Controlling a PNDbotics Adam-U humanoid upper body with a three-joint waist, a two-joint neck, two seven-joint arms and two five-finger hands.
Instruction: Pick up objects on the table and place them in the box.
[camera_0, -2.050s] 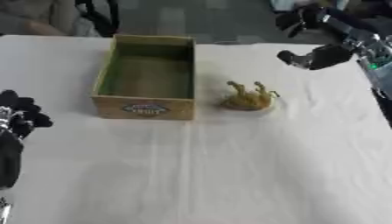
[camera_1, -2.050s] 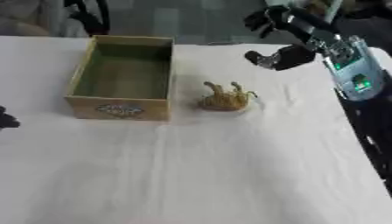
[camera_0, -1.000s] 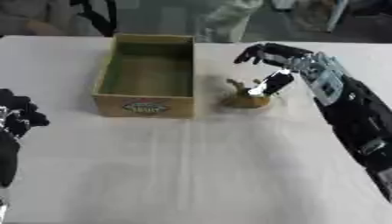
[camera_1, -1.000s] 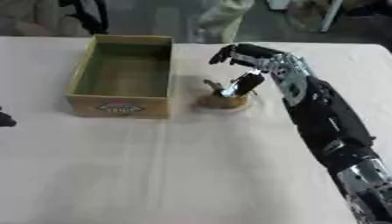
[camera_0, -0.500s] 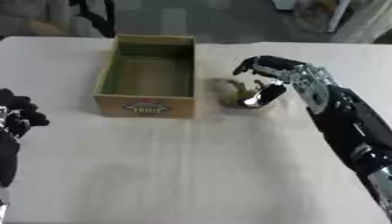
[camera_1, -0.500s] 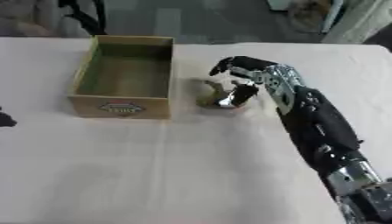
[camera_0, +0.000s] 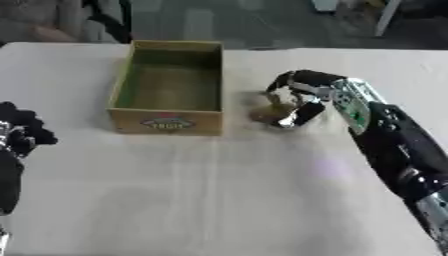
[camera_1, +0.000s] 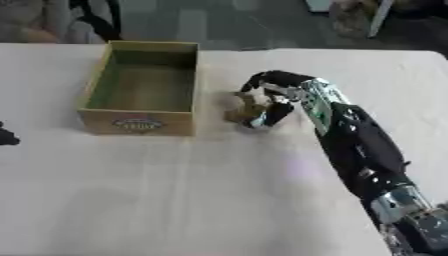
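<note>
- The right hand was set down over a small tan-brown lumpy object, apparently a toy figure, on the white table. Its fingers were curled over the top and far side of the object and the thumb came down at its near side, but the hand was open round it. Whether the object had left the table could not be told.
- The object lay under and just to the left of the palm. The open-topped shallow cardboard box with a green-tinted inside stood just beyond it, further to the hand's left, close to it but apart.
- Nothing could be seen inside the box.
- Judgement on handling: the object looked light and rigid, probably moulded plastic, with an uneven outline. It should not crush, but thin projecting parts could snag on the fingers. The bulkier middle appeared the soundest place to hold.
- The left hand rested idle at the lower left, well apart from the work. Its fingers were open and held nothing.
- The left eye view showed that idle hand in part. The right eye view showed only a dark tip of it at the edge, and showed more of the right forearm towards the lower corner.
</note>
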